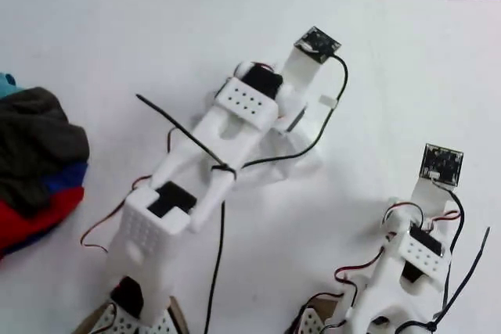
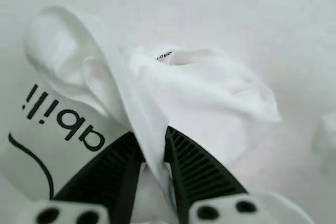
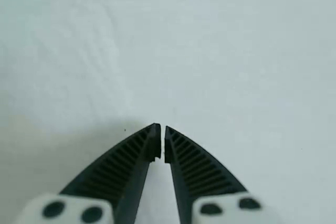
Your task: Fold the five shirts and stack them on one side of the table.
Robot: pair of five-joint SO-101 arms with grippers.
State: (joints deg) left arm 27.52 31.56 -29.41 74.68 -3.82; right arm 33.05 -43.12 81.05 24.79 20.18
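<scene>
Nearest, at 5 o'clock in the high view, the right arm [image 1: 415, 260] sits drawn back, its base cut off by the picture's edge. Its wrist camera shows the right gripper [image 3: 161, 139] with its black ribbed jaws brought together, a hairline slit between the tips and nothing held, over bare white table [image 1: 117, 44].

The left arm [image 1: 196, 162] runs from 7 o'clock out to the middle of the table, its base also cut off. Its own body hides the claw from above. In the left wrist view, the left gripper [image 2: 152, 142] is clamped on a raised fold of a white shirt [image 2: 210, 93], which rises between the jaws and spreads in crumpled heaps beyond them. Black lettering shows on one part, and a small label near the collar is too small to read. From overhead this shirt is white on white and hard to make out, a few faint creases just past the arm's wrist.

At 9 o'clock, a heap of shirts [image 1: 35, 162] lies loose, dark grey over blue and red with teal behind, cut off by the edge, so their count cannot be told.
</scene>
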